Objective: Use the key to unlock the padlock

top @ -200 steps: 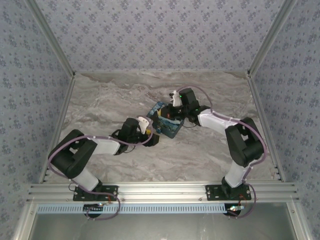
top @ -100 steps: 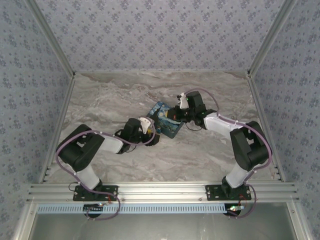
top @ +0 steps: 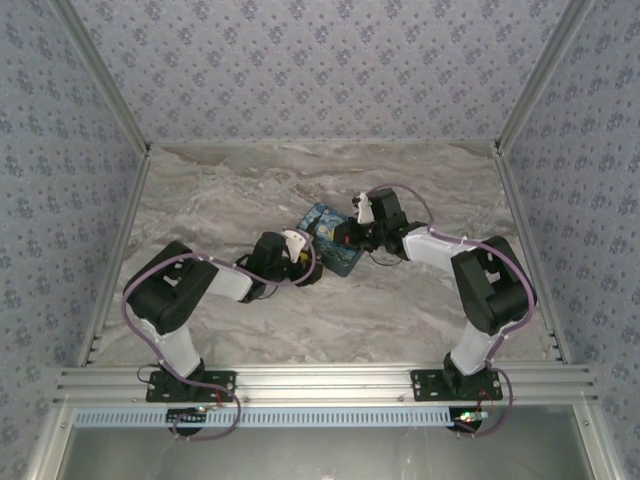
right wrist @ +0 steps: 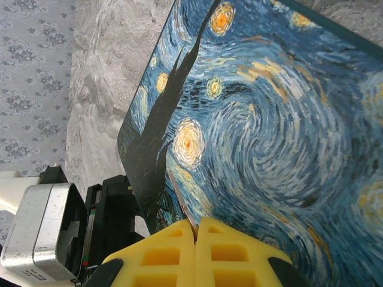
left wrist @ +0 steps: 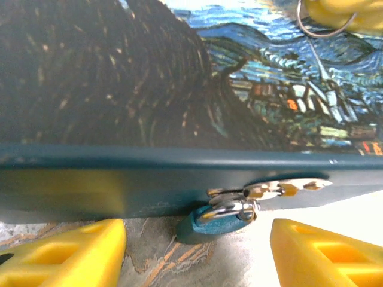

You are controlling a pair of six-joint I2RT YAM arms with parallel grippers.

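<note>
Box: the starry-night painted box (top: 328, 240) sits mid-table on the marble top (top: 220, 200), between the two arms, lid down.
Padlock: the small blue padlock (left wrist: 218, 218) hangs at the box's dark front edge, low and centre in the left wrist view. Its shiny shackle is hooked through a silver hasp (left wrist: 272, 188), and its body rests down against the table.
Left claw: the left gripper (left wrist: 197, 239) is spread wide. One yellow finger (left wrist: 66, 254) is at the lower left of that frame and the other at the lower right. The padlock lies in the gap between them, nearer the right finger, and neither touches it.
Right claw: the right gripper (right wrist: 195, 230) is pinched tight, its yellow fingers pressed together at the bottom of the right wrist view, just above the painted lid.
Key: a thin dark sliver, the key (right wrist: 181, 203), pokes out from the seam of those closed fingers and points across the lid.
Ring: a wire ring (left wrist: 323, 27) loops under a yellow finger at the upper right of the left wrist view, over the lid's far side.
Key to padlock: well apart. The key is up over the lid and the padlock is down at the front edge.
Lock state: I can't tell from here whether the shackle is latched.
</note>
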